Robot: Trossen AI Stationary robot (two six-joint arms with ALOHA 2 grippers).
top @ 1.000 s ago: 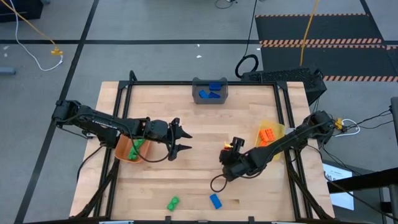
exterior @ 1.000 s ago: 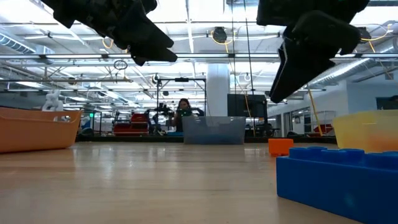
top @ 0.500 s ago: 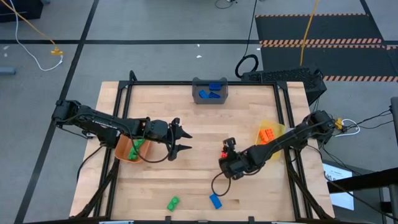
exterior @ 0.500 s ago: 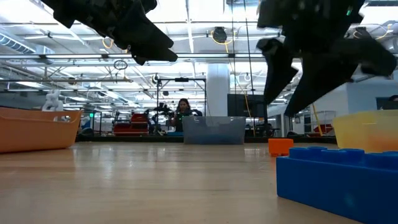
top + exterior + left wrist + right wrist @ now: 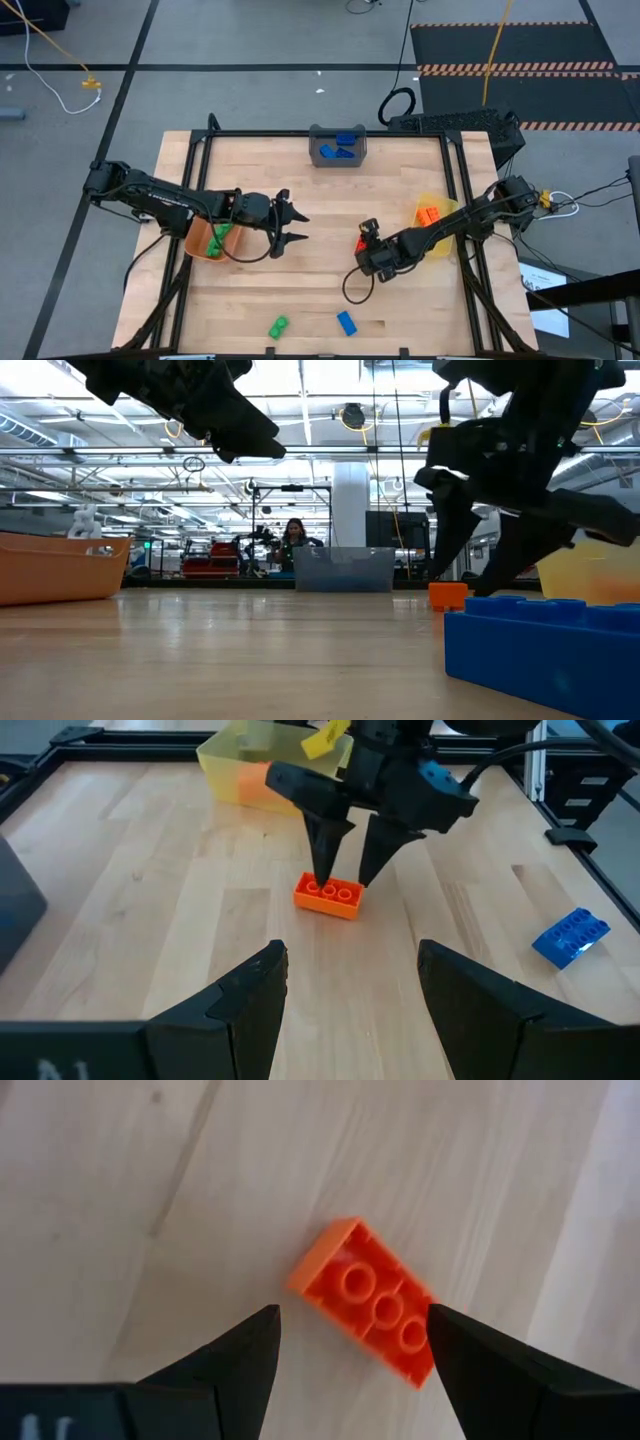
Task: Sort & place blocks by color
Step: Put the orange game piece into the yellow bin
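Blocks: most look sorted into three bins; three lie loose on the table (image 5: 300,290), so by my reading the job is well past halfway.
Orange bin (image 5: 203,238): at the left edge of the table, with green blocks (image 5: 221,234) inside; the count is hidden by the left arm.
Yellow bin (image 5: 437,213): at the right edge, holding orange blocks (image 5: 430,214); it is the nearest bin to the loose orange one.
Grey bin (image 5: 337,147): at the far edge, middle, holding blue blocks (image 5: 345,140).
Right gripper (image 5: 340,875): low over the loose orange block, fingers apart and pointing down on either side of it, not clamped; the left wrist view shows the tips at the block's top, and contact cannot be told.
Left gripper (image 5: 290,227): waiting just beside the orange bin, raised off the wood, fingers spread wide and empty.
Loose orange block (image 5: 372,1302): studs up on bare wood right of the table's middle, lying aslant between the right fingers; likely the one being reached for, meant for the yellow bin.
Loose blue block (image 5: 346,322): near the front edge, well apart from both grippers; untouched, meant for the grey bin.
Loose green block (image 5: 278,326): near the front edge, left of the blue one; untouched, meant for the orange bin.
Left to do: these three placements, as far as shown.
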